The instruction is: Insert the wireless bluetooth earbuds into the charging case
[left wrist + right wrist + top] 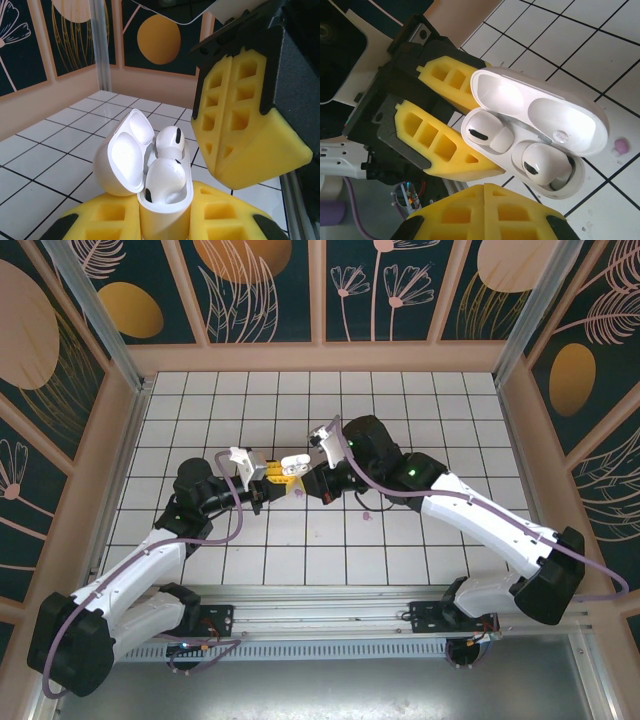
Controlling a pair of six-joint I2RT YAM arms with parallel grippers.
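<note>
well, the two white earbuds [169, 142] sat in their wells inside the white charging case [122, 157], whose lid [535, 100] stood hinged open, so that pair looked as good as done to me. the case was raised off the tiles and clenched at its base between the yellow foam fingers [445, 145] of the left gripper [266, 473], which i took to be steadying it with its mouth turned towards the other arm. the right gripper [485, 200] hung just beside that open mouth with its jaws pressed together on nothing, placed as if for nudging a bud home or pushing the lid down, though that was only my guess. a pale purple earbud [621, 146] lay loose on the table beneath, apart from the case, so that colour had not been put away. underneath was a white tiled surface [400, 400] with dark grout lines, fenced by a pale wooden kerb [320, 358] and dark teal panels [250, 285] painted with leaves and orange ovals, with a metal post [90, 300] in the corner.
</note>
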